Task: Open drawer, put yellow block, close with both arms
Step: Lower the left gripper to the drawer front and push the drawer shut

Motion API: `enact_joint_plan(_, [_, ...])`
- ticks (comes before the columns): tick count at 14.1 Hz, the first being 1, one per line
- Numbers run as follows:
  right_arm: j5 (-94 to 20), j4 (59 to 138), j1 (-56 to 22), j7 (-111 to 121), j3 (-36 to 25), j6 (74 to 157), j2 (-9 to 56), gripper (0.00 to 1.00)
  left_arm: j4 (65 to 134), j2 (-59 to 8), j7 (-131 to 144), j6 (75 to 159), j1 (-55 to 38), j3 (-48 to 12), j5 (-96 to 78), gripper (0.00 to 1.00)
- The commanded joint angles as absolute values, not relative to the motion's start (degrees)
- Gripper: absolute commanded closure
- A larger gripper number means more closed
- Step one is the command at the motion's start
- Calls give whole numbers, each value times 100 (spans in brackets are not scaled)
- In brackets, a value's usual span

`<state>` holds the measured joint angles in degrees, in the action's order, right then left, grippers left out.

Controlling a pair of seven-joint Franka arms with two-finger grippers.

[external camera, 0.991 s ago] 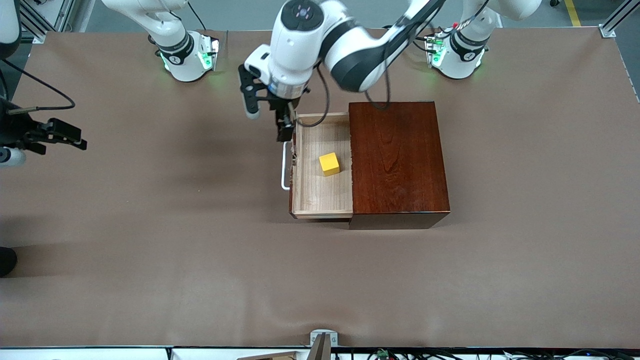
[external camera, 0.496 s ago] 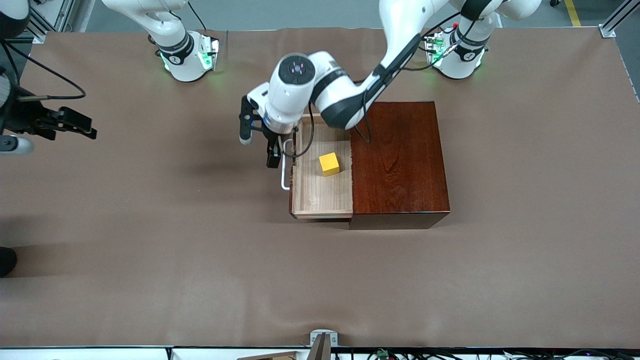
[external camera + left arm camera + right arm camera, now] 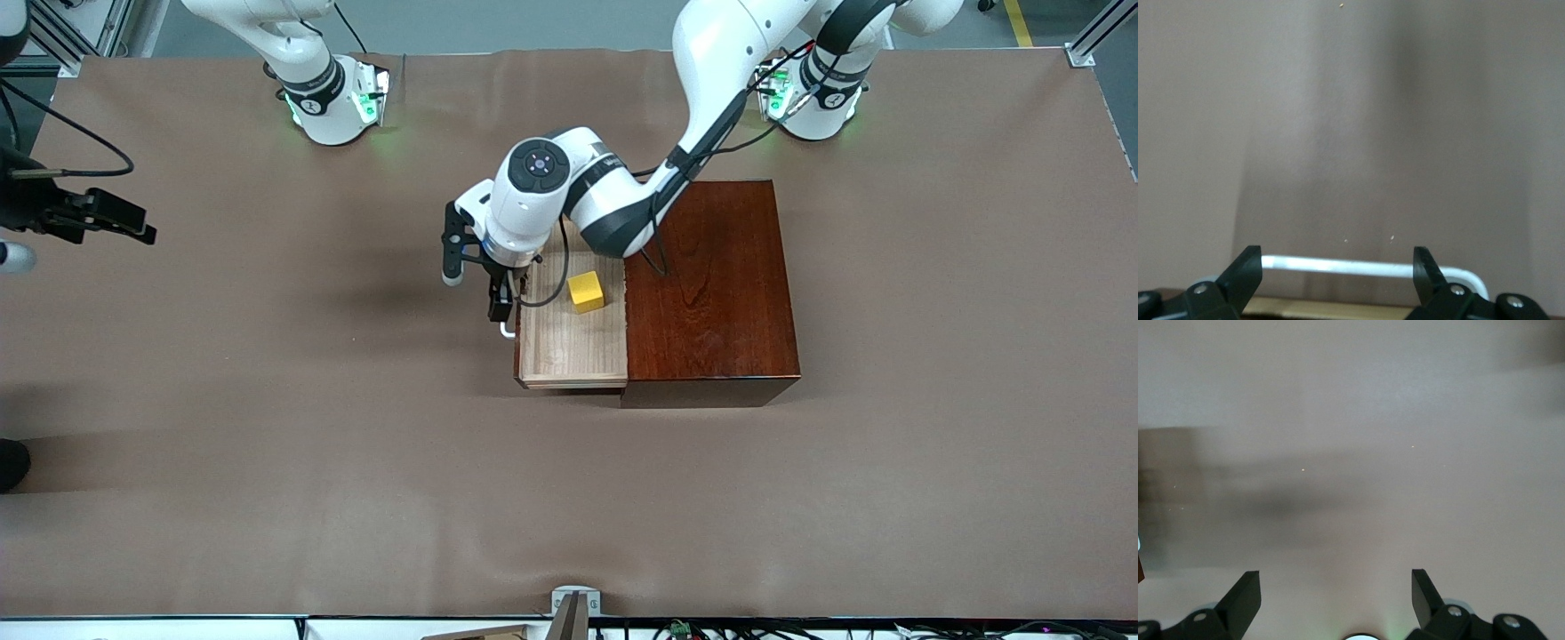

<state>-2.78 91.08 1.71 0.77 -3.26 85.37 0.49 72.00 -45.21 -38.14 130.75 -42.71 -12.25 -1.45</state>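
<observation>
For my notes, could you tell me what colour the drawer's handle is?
White; the handle shows best in the left wrist view.

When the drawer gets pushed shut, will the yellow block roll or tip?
Probably not: the yellow block is a flat-faced cube resting flat on the drawer floor. It may slide a little on the smooth wood, since it sits loose, clear of the walls.

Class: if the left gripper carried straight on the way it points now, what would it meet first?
Most likely the drawer's white handle, lying between the open left gripper's fingertips; past it, only table, though depth is uncertain.
</observation>
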Motion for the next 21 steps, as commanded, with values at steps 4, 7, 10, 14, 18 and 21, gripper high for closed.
enact_joint_plan(4, [-272, 8974, 501, 70, -272, 8481, 52, 0, 7084, -4544, -3876, 12446, -4350, -1143, 412, 0])
enact_joint_plan(7, [-264, 8947, 457, 79, -264, 8534, 62, 0, 7075, -4526, -3876, 12051, -4359, -1134, 527, 0])
enact_joint_plan(10, [-255, 8798, 431, 79, -255, 8543, 88, 0, 7075, -4447, -3876, 11516, -4333, -1134, 816, 0])
enact_joint_plan(14, [-281, 8789, 439, 79, -255, 8569, 176, 0, 7066, -4263, -3876, 10882, -4289, -880, 879, 0])
enact_joint_plan(18, [-273, 8789, 387, 79, -246, 8569, 290, 0, 7075, -4097, -3920, 10468, -4263, -738, 1273, 0])
enact_joint_plan(21, [-168, 8745, 404, 88, -237, 8500, 281, 0, 7075, -3999, -3920, 10223, -4184, -738, 1476, 0])
